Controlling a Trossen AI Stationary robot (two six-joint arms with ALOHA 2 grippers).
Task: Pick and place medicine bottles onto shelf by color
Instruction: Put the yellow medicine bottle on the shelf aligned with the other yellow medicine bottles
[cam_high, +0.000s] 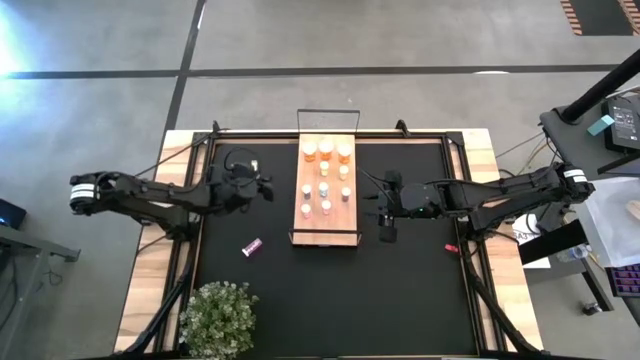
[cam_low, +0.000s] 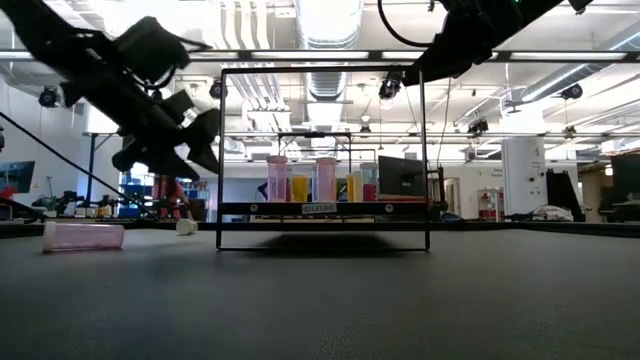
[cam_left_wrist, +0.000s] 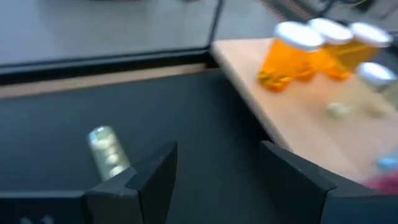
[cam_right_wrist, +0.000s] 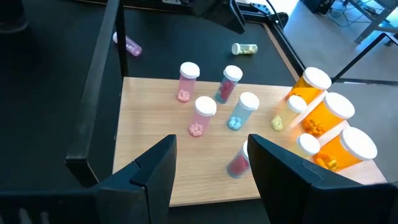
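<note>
Three wide amber-orange bottles with white caps (cam_high: 326, 150) stand in a row along the far end of the long light-wood shelf board with its thin black wire frame (cam_high: 326, 232), and in front of them on the same board stand several slimmer white-capped bottles (cam_right_wrist: 204, 116), pink, pale and bluish, upright and spaced a little apart. One slim pink-magenta bottle (cam_high: 251, 247) lies on its side on the black worktop mat (cam_high: 420, 290), to the left of the shelf and clear of it. A small pale bottle (cam_left_wrist: 107, 151) also lies on the mat near the far left corner, just beside the left hand (cam_high: 264, 186). That left hand hovers above the mat between this pale bottle and the shelf's left edge, its two dark fingers (cam_left_wrist: 152, 174) spread apart with nothing between them. The right hand (cam_high: 386, 226) hangs just off the shelf's right edge, its fingers (cam_right_wrist: 155, 165) parted and empty, facing the standing bottles. A small red bit (cam_high: 451, 247) lies on the mat further right, and a leafy green potted plant (cam_high: 218, 318) sits at the near left corner.
</note>
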